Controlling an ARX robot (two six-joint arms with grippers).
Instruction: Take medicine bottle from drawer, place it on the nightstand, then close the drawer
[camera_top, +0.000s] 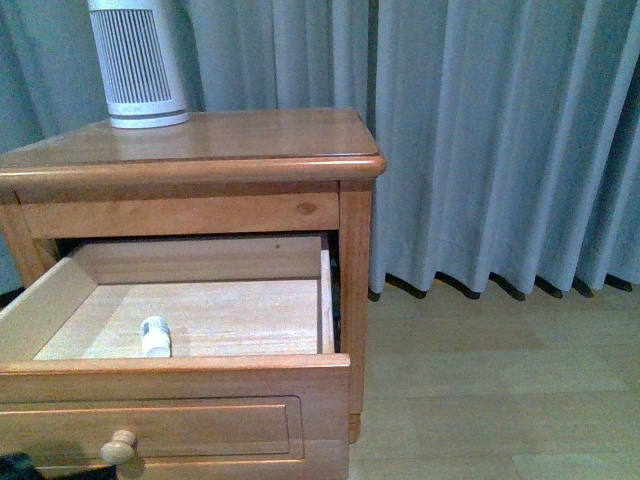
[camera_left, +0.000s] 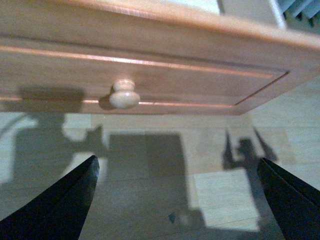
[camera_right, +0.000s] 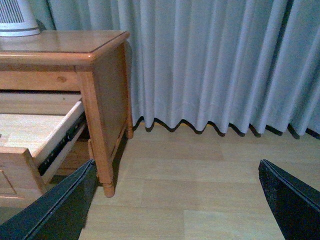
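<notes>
Nightstand: The nightstand (camera_top: 230, 140) filled the left half of the front view. Its glossy top lay in the upper left of the frame.
Drawer: The drawer (camera_top: 200, 385) stood pulled out toward the camera in the lower left of the frame. Its pale wood interior was exposed.
Knob: A round wooden knob (camera_top: 119, 446) sat on the drawer front, near the bottom left edge of the frame.
Medicine bottle: The medicine bottle (camera_top: 155, 336) rested on the drawer floor, close to the front wall and left of the interior's centre. It was apart from both side walls.
Left pincer: The left gripper (camera_left: 177, 165) was spread wide and held nothing. Its dark fingers (camera_left: 60, 210) stood well apart. It faced the drawer front and knob without touching either.
Right pincer: The right gripper (camera_right: 177, 165) was likewise spread wide and held nothing. Its fingers (camera_right: 55, 210) touched nothing. It faced the curtain and open floor.
Slide rail: A dark rail (camera_right: 60, 142) ran along the drawer's side in the right wrist view.
Ribbed device: A tall white ribbed device (camera_top: 135, 60) stood upright on the nightstand top, at the upper left of the frame.
Curtain: A grey-blue pleated curtain (camera_top: 480, 130) covered the right half of the frame and reached the floor.
Floor: The floor (camera_top: 490, 400), of pale wood-look boards, occupied the lower right of the frame.
</notes>
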